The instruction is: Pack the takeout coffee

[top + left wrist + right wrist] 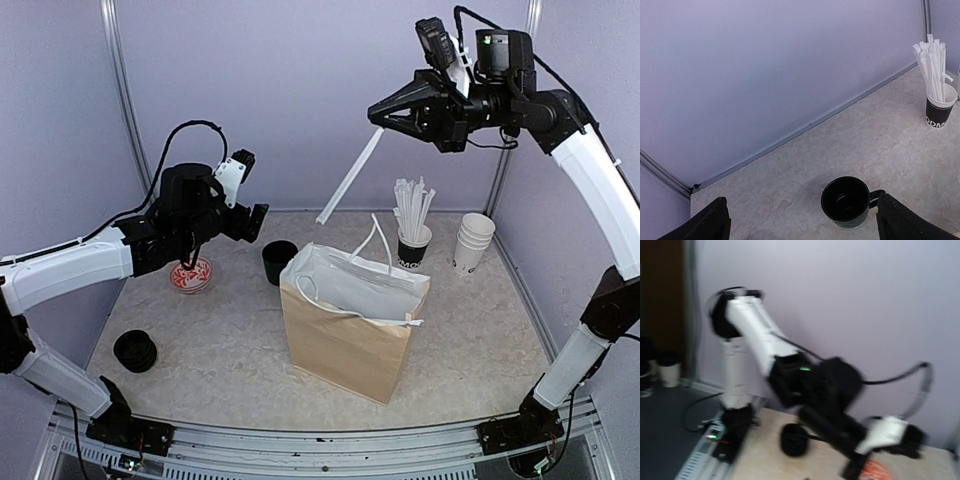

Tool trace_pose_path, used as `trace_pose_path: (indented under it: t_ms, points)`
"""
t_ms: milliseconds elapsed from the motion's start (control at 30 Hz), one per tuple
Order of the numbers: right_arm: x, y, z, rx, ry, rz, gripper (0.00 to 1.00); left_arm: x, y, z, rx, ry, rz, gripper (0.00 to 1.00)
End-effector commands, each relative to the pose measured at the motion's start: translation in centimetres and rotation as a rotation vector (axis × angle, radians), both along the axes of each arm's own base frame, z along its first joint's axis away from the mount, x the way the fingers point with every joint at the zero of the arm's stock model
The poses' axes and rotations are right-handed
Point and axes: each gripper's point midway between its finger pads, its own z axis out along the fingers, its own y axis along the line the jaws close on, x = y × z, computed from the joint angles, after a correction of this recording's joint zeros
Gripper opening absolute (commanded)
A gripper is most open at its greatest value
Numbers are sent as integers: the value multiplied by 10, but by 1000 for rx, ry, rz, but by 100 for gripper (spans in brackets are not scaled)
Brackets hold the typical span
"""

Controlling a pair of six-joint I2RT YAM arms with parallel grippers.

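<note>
Your right jaws sit high over the back of the worktop (200, 370), pinched fully shut on the top end of a paper-wrapped straw (350, 178). The straw hangs slanting down and to the left. Its lower end is in the air, apart from the paper bag (345, 345).

Your left jaws stand spread as wide as they go, with nothing between them. In the left wrist view the two dark fingers (710, 222) frame a dark mug (847, 201), which stands upright on the worktop beyond them. From above, that arm hovers over a round red-and-white patterned thing (190, 275) just left of the mug.

The paper bag stands open near the middle of the worktop, its white lining and handles showing. Behind it to the right, a cup with a black lettered band (412, 248) holds a bundle of wrapped straws. A stack of lidless white cups (473, 242) stands just beside that cup on its right. A black ribbed round thing (135, 350) lies near the front left.

As for the takeout coffee, you cannot tell whether any is inside the bag, because the overhead view does not reach its bottom. In the blurred right wrist view a small white cup with a dark lid (669, 371) stands beyond the left arm's base, off the worktop. It is too blurred to show any lettering.
</note>
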Motion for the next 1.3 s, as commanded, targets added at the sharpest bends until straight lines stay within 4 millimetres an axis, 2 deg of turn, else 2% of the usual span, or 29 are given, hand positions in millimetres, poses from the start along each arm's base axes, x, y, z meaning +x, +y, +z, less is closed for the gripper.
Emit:
trace_pose_path:
  t_ms: [0,100,333,400,467,567,633,700,800,867,967,1067,1133,1267]
  points:
    - [-34,10,-18,-51,21,81,0,-2,13,23,-21,-59,42,99]
    - [-39,11,-37,-87,54,93,0,-3,16,26,-21,-68,48,99]
    - [-26,28,-99,-174,153,101,2,-3,16,26,-22,-70,50,99]
    - [-24,31,-107,-184,164,108,17,-3,16,26,-24,-69,49,99]
    - [-24,30,-106,-185,145,104,38,-4,16,27,-25,-69,49,99]
    - [-16,23,-90,-172,64,30,48,-6,16,33,-41,-70,44,99]
    - [0,12,-78,-158,20,-58,49,-7,14,44,-70,-78,36,99]
    - [31,-9,-69,-145,6,-197,49,-10,11,50,-82,-60,21,99]
    - [73,-51,-62,-104,14,-369,50,-14,3,65,-118,-57,-1,99]
    - [87,-77,-59,-84,28,-441,50,-19,-3,73,-136,-46,-35,99]
    - [87,-96,-56,-85,8,-493,53,-23,-4,77,-134,-49,-52,99]
    - [74,-110,-53,-85,-17,-505,57,-24,-1,75,-123,-57,-48,99]
    - [69,-117,-58,-87,-7,-495,60,-25,0,73,-117,-63,-48,99]
    - [66,-119,-79,-114,31,-475,66,-25,3,68,-106,-69,-49,99]
